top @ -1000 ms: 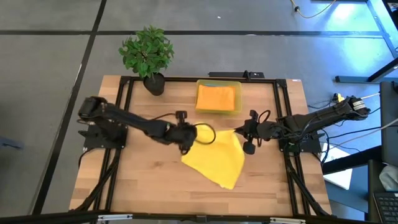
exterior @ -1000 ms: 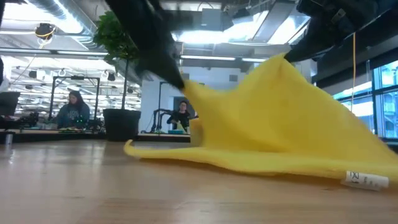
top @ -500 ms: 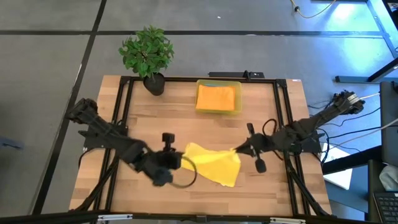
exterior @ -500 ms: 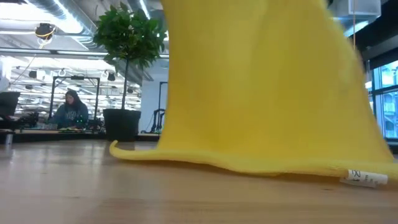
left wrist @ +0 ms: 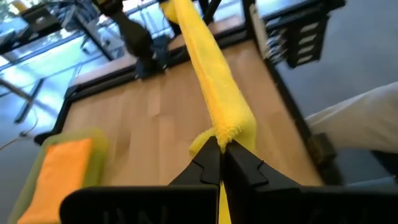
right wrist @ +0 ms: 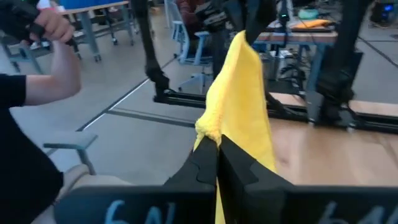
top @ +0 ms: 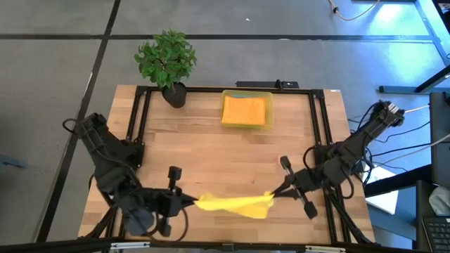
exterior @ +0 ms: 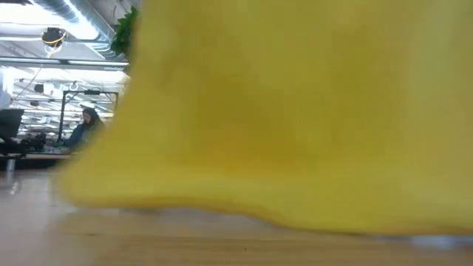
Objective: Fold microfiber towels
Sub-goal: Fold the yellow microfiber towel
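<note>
High view: left gripper point(top: 191, 202) and right gripper point(top: 271, 196) both pinch the yellow towel point(top: 232, 204), stretched between them over the table point(top: 211, 147).

Bright even overhead light, low view blurred, soft shadows

You are getting almost no readable text here. Pale blue strokes are showing on the dark body of the right pincer point(right wrist: 217, 144) in its own wrist view; they look like "6N", but the rest is cut off.
</note>
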Robot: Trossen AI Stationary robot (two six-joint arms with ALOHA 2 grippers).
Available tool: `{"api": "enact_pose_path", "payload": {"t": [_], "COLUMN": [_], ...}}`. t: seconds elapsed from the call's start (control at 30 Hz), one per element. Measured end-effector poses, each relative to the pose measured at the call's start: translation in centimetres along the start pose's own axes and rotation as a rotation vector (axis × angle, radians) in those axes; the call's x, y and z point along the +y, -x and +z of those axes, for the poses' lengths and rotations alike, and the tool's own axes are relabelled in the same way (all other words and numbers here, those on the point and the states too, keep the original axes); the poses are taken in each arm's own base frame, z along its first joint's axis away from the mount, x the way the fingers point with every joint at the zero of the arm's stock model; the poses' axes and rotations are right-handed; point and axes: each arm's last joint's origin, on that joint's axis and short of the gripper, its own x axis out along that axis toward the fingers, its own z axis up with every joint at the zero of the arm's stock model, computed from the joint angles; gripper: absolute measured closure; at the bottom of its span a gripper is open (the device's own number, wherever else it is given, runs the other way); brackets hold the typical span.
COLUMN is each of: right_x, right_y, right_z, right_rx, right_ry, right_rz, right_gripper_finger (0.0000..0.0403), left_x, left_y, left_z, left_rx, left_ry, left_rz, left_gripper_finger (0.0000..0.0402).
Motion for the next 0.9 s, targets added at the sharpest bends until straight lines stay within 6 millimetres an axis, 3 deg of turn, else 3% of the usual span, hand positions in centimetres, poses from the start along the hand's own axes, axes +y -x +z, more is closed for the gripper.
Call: {"api": "enact_pose_path", "payload": {"t": [0.23,0.43,0.63,0.9], "right_x": [1.3,-0.1,-3.0,-7.0], "right_y": [-1.0,-0.6,-1.2,-1.6], "right_z": [3.3,3.8,0.9,-4.6], "right_rx": [-0.004,0.056,0.236,0.454], "right_ry": [0.042,0.028,-0.068,-0.183], "right_rz": [0.075,-0.042,-0.198,-0.34], "right_gripper_finger": [0.0402,0.0402,0.0402,0.0398], "left_x": [0.4,1.1,3.1,5.2], "left_y": [2.1,2.5,1.1,-4.2], "left_z": [1.9,1.9,-1.1,-6.2], "left_rx": [-0.077,-0.045,0.222,0.55], "left_ry": [0.011,0.001,0.118,0.198], "left_rz": [-0.038,-0.011,0.115,0.218], "left_gripper_finger": [0.0402,0.0401,0.0401,0.0401]}}
